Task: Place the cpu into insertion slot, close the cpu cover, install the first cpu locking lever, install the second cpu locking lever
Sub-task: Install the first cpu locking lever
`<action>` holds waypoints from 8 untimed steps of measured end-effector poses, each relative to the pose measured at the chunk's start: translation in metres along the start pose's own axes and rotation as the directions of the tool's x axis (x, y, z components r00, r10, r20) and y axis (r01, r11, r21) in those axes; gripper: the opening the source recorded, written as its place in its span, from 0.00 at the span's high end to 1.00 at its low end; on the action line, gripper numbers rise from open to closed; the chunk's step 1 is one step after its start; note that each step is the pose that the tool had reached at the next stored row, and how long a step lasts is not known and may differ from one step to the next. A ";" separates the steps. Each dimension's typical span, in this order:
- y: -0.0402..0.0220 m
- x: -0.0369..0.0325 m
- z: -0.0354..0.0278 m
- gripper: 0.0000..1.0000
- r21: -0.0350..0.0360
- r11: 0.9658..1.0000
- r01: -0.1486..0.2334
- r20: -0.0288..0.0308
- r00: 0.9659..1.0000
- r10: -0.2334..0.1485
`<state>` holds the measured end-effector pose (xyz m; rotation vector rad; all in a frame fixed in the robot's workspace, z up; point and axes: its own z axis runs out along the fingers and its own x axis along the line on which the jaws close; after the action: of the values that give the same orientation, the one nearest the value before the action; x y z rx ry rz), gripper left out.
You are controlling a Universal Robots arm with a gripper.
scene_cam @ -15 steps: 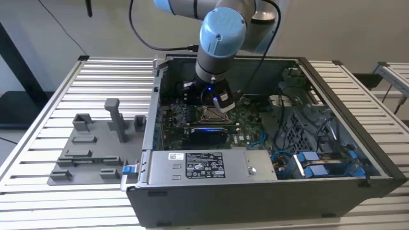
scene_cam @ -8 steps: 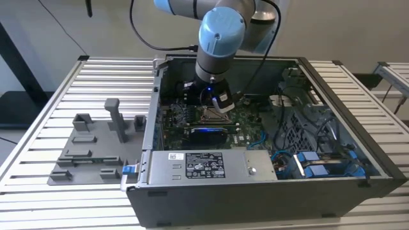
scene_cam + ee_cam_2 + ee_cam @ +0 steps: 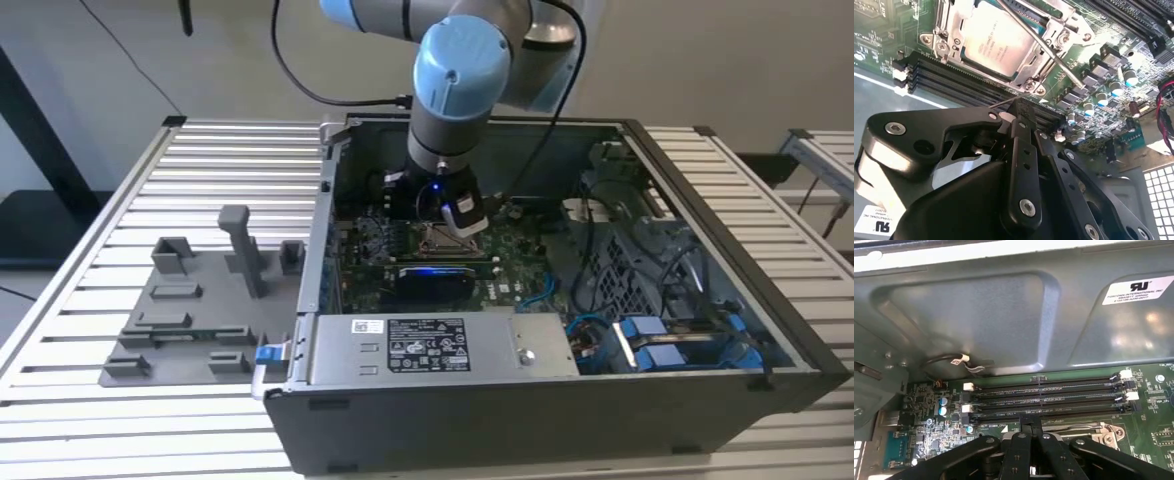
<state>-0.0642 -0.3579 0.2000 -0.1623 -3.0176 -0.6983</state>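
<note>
My hand [image 3: 1021, 107], fingers closed together, hangs with the cpu [image 3: 996, 42] seated in its slot [image 3: 1026, 86] just beyond the fingertips.

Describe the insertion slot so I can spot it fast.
Look inside the open computer case, at the green circuit board on its floor. The insertion slot sits mid-board, right by the gripper. It is the one square silver-rimmed frame, unlike the long black memory slots alongside it.
</note>
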 end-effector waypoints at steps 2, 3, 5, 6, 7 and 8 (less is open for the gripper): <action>-0.0003 -0.0001 0.0006 0.89 0.000 1.000 -0.002 0.001 1.000 0.002; -0.0005 -0.0001 0.0009 0.89 0.000 1.000 -0.003 0.002 1.000 0.003; -0.0008 -0.0002 0.0016 0.89 0.000 1.000 -0.004 0.002 1.000 0.004; -0.0010 -0.0003 0.0021 0.89 0.000 1.000 -0.005 0.002 1.000 0.005; -0.0012 -0.0004 0.0024 0.89 0.000 1.000 -0.005 0.002 1.000 0.005; -0.0013 -0.0006 0.0027 0.89 0.000 1.000 -0.005 0.003 1.000 0.005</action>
<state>-0.0637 -0.3580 0.1970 -0.1711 -3.0183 -0.6988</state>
